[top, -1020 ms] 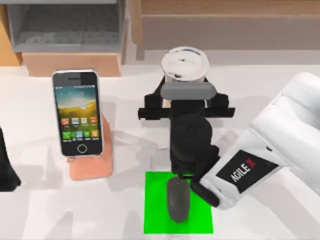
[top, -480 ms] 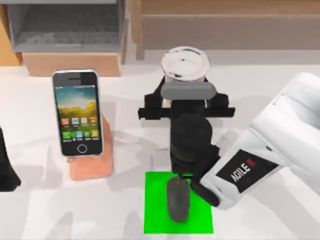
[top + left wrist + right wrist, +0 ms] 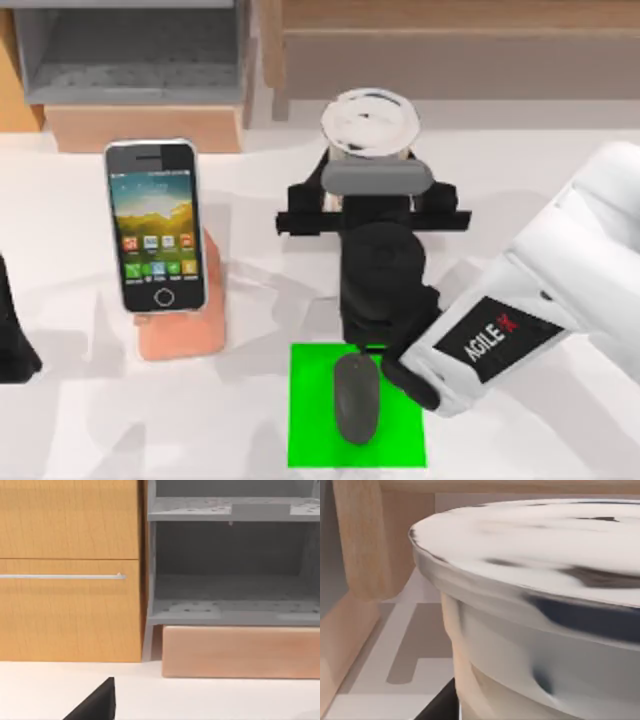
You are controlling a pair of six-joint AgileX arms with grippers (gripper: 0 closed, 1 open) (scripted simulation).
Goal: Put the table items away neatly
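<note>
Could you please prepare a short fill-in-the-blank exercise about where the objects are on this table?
1. The dark grey mouse lies on the bright ____ square.
2. The smartphone leans on a salmon-pink ____.
3. The right gripper is at the milk-tea cup, which has a ____ lid.
4. The left arm sits at the table's ____ edge in the top view.

Missing words: green; stand; white; left

Bright, even light is cast from above; soft, pale shadows are spread over the white desk (image 3: 90, 420). The cup (image 3: 545, 605) is seen sharp and very close up in the right wrist view. No glare is seen.
</note>
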